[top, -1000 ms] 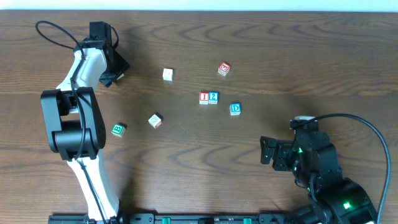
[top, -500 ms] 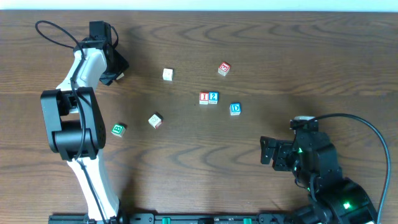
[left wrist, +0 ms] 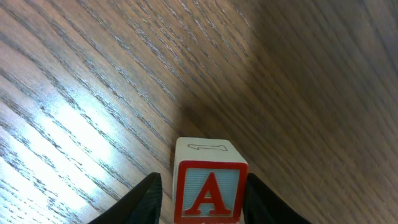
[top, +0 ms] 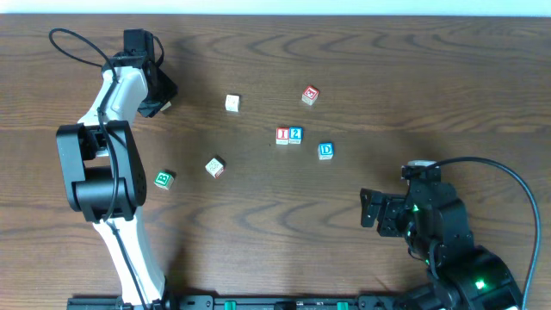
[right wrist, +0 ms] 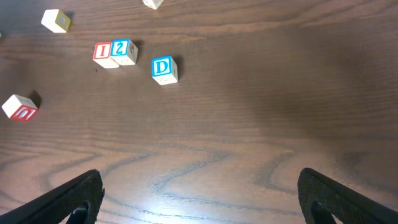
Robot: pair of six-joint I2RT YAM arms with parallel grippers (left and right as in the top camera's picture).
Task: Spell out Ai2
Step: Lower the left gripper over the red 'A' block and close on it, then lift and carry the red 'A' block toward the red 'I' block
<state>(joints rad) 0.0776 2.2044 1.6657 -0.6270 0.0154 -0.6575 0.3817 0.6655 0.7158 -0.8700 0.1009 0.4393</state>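
The red "A" cube (left wrist: 210,186) sits on the table between my left gripper's jaws; the right finger (left wrist: 264,202) is against it and a thin gap shows by the left finger (left wrist: 146,202). Overhead, my left gripper (top: 162,102) is at the far left back, with a bit of the cube (top: 164,107) showing. The red "I" cube (top: 282,135) and blue "2" cube (top: 295,133) stand touching, side by side, mid-table; both show in the right wrist view, the "I" cube (right wrist: 102,51) and the "2" cube (right wrist: 122,48). My right gripper (top: 372,211) is open and empty at the front right.
The blue "D" cube (top: 325,151) lies just right of the "2". A green-marked cube (top: 164,179), a red-marked cube (top: 311,95) and two more cubes (top: 232,103) (top: 215,166) are scattered about. A cable (top: 516,185) loops by the right arm.
My left gripper head has shifted very slightly at the "A" cube. The cubes and the right arm have not moved.
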